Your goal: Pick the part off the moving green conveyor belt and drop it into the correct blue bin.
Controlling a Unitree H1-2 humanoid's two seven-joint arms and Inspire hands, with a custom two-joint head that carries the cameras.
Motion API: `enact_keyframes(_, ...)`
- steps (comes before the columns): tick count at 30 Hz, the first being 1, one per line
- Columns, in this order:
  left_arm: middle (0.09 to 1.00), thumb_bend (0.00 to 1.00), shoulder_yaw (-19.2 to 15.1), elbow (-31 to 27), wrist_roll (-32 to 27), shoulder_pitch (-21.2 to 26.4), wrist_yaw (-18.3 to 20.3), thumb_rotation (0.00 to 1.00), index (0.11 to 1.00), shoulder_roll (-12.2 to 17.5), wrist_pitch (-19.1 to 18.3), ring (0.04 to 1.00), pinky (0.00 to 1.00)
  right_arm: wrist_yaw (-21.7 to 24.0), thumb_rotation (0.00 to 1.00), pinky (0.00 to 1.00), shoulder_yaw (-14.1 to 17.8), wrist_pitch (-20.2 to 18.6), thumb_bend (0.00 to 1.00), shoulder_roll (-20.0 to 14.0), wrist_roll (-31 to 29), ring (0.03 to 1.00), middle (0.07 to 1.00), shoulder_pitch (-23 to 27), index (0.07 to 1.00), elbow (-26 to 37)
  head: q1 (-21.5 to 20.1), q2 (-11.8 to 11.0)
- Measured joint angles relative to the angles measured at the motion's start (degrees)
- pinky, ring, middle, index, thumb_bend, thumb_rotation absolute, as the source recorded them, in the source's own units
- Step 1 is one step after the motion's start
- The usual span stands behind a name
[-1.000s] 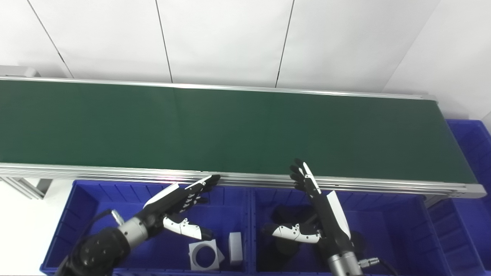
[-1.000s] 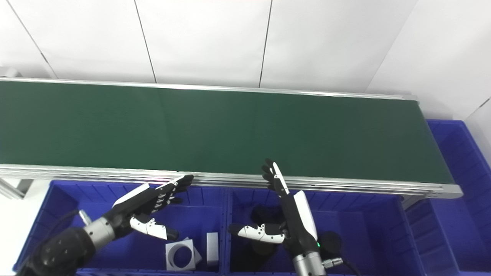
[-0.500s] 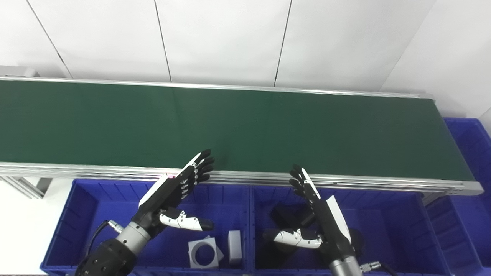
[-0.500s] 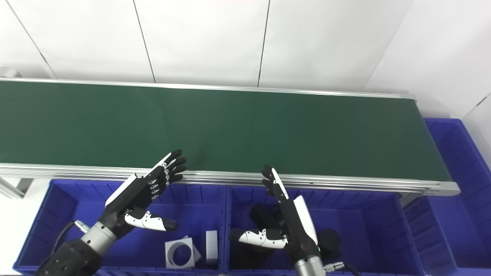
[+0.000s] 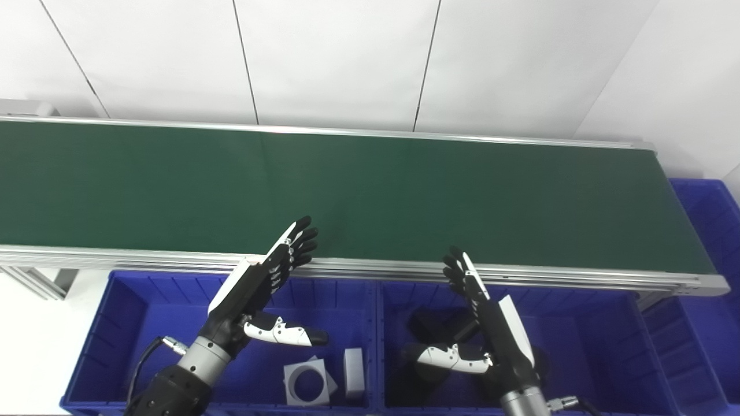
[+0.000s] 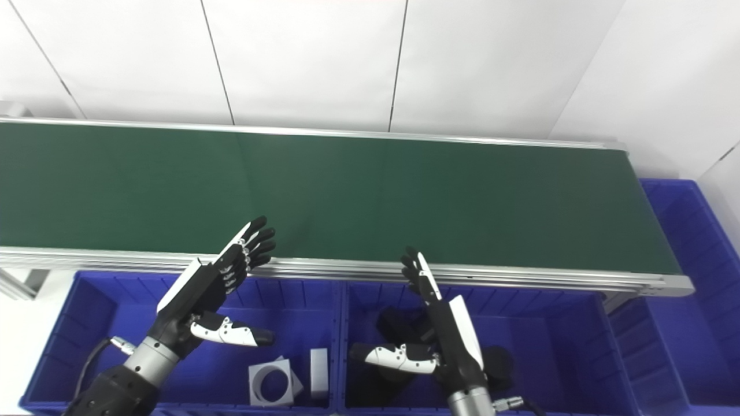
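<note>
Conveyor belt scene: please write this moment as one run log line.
belt: no part | left hand: open | right hand: open | left bin: white parts

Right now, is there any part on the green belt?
No, the green belt is bare along its visible length, and both hands hover open at its near edge.

Two bins (image 5: 376, 323) sit side by side before the conveyor belt (image 5: 370, 190); a third bin (image 5: 714, 242) at its right end

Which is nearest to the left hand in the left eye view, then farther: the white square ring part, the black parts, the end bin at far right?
From the left hand:
1. White square ring part, just below, same bin.
2. Black parts, next bin rightward.
3. End bin, past the belt's right end.
</note>
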State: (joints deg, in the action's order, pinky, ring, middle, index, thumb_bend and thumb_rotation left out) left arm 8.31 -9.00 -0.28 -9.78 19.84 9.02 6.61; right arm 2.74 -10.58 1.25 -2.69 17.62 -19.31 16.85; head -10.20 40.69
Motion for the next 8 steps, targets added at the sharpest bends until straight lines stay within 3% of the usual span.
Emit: enact_keyframes(8, 0.997, 0.99, 0.62, -0.19, 1.71, -2.17, -1.48, 0.28, 1.0, -0.36, 0.12, 0.976, 0.94, -0.6, 0.27, 0.89, 0.04, 0.0, 0.91, 0.06, -0.04, 0.91, 0.926, -0.41, 0.98, -0.01, 0.61, -0.09)
